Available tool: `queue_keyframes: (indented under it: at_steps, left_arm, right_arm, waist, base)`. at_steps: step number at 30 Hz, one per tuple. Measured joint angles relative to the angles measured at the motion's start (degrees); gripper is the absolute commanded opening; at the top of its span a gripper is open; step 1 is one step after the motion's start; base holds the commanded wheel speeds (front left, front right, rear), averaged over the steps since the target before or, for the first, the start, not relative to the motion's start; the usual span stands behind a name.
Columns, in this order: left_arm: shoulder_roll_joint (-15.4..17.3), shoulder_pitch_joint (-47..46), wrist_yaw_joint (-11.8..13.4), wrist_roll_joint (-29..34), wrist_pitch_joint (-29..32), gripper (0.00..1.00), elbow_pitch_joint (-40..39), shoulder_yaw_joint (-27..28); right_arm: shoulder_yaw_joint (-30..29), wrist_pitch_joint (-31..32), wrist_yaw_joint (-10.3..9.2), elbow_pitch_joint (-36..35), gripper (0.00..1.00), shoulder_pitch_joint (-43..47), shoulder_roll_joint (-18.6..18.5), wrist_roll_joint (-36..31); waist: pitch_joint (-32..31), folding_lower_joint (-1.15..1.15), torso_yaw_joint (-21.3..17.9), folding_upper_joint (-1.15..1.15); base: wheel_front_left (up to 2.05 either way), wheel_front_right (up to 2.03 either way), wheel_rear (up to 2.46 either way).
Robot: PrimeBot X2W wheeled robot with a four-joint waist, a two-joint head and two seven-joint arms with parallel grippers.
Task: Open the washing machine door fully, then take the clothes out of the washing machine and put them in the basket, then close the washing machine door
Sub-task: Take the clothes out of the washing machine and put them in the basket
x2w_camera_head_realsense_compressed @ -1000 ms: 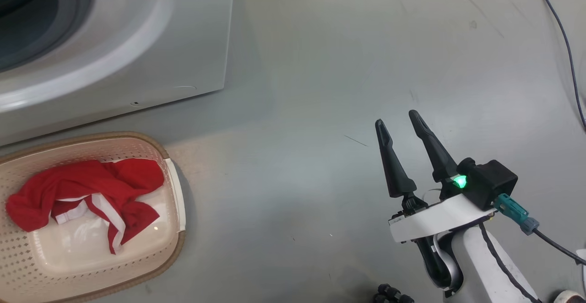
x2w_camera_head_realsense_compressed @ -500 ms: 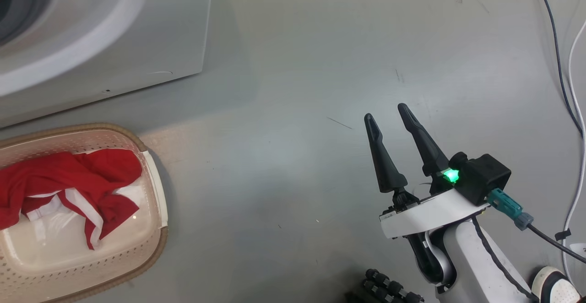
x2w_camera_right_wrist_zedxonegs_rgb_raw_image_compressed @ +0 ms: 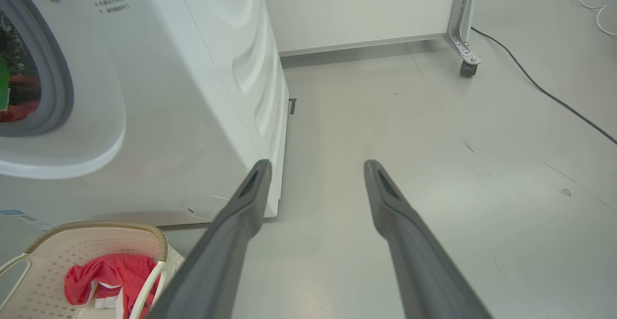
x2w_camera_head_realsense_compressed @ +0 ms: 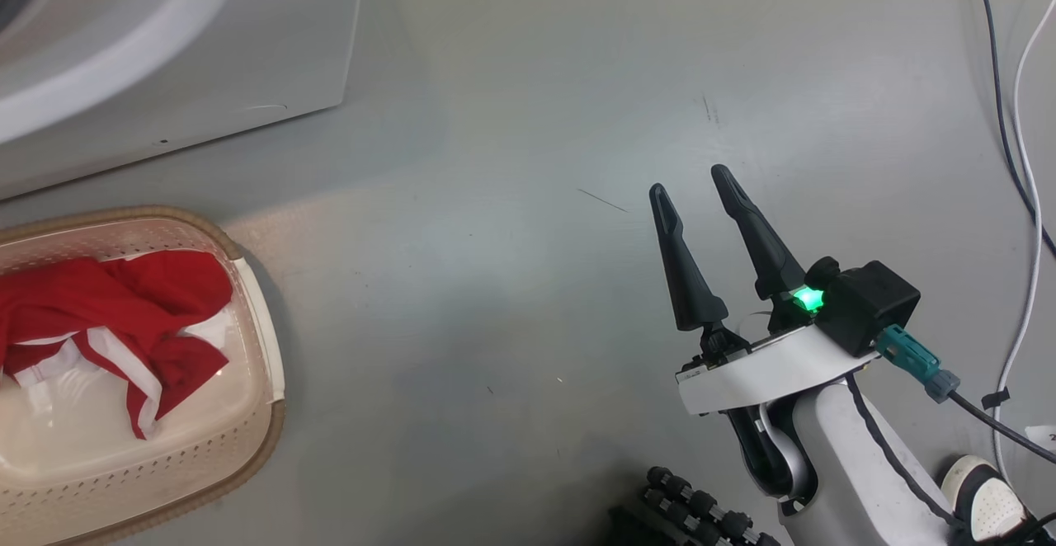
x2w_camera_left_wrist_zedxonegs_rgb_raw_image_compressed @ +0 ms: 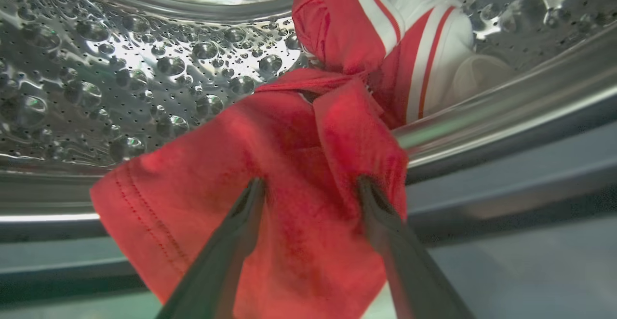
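My left gripper (x2w_camera_left_wrist_zedxonegs_rgb_raw_image_compressed: 311, 184) is open at the drum mouth, its fingertips (x2w_camera_left_wrist_zedxonegs_rgb_raw_image_compressed: 258, 189) pressed into a red garment (x2w_camera_left_wrist_zedxonegs_rgb_raw_image_compressed: 217, 198) that hangs over the steel drum lip. Deeper in the speckled drum (x2w_camera_left_wrist_zedxonegs_rgb_raw_image_compressed: 144, 68) lies more red clothing with white stripes (x2w_camera_left_wrist_zedxonegs_rgb_raw_image_compressed: 395, 30). The white washing machine (x2w_camera_head_realsense_compressed: 165, 51) stands at the upper left of the head view. Below it the cream basket (x2w_camera_head_realsense_compressed: 256, 348) holds a red garment (x2w_camera_head_realsense_compressed: 107, 298). My right gripper (x2w_camera_head_realsense_compressed: 693, 179) hangs open and empty over bare floor, well right of the basket (x2w_camera_right_wrist_zedxonegs_rgb_raw_image_compressed: 96, 225). The black door is out of view.
Dark and white cables (x2w_camera_head_realsense_compressed: 1002, 76) trail along the grey floor at the right. Black rollers of my base (x2w_camera_head_realsense_compressed: 701, 505) sit at the bottom edge. A castor on a metal leg (x2w_camera_right_wrist_zedxonegs_rgb_raw_image_compressed: 466, 66) stands by the back wall, right of the washing machine (x2w_camera_right_wrist_zedxonegs_rgb_raw_image_compressed: 193, 92).
The head camera has swung to the right, so the machine and basket slide left in the picture. The right gripper stays open and has risen slightly in view.
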Motion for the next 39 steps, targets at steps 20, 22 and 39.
queue_keyframes:
  at_steps: [20, 22, 39]
  left_arm:
    - [0.15, -4.21, 1.05, -0.16, 0.11, 0.00, 4.25, 0.53]
    - [-0.20, -4.46, 1.05, -0.25, 0.09, 0.00, 4.64, 0.51]
    - [-3.68, -4.54, 0.36, -1.18, -7.25, 0.00, 8.64, -0.37]
  right_arm:
    - [0.69, -0.01, -0.65, -0.10, 1.00, -1.05, 0.00, 0.09]
    - [0.76, -0.01, -0.65, -0.10, 1.00, -1.31, 0.00, 0.09]
    - [-0.37, -0.01, -1.15, 1.08, 1.00, -2.18, -0.01, -0.14]
  waist:
    - [1.43, 0.00, -0.16, 0.00]
    - [1.46, 0.00, -0.11, 0.00]
    - [-1.76, 0.00, 1.36, 0.00]
  base:
    - [0.00, 0.00, 0.00]
    - [0.00, 0.00, 0.00]
    - [0.00, 0.00, 0.00]
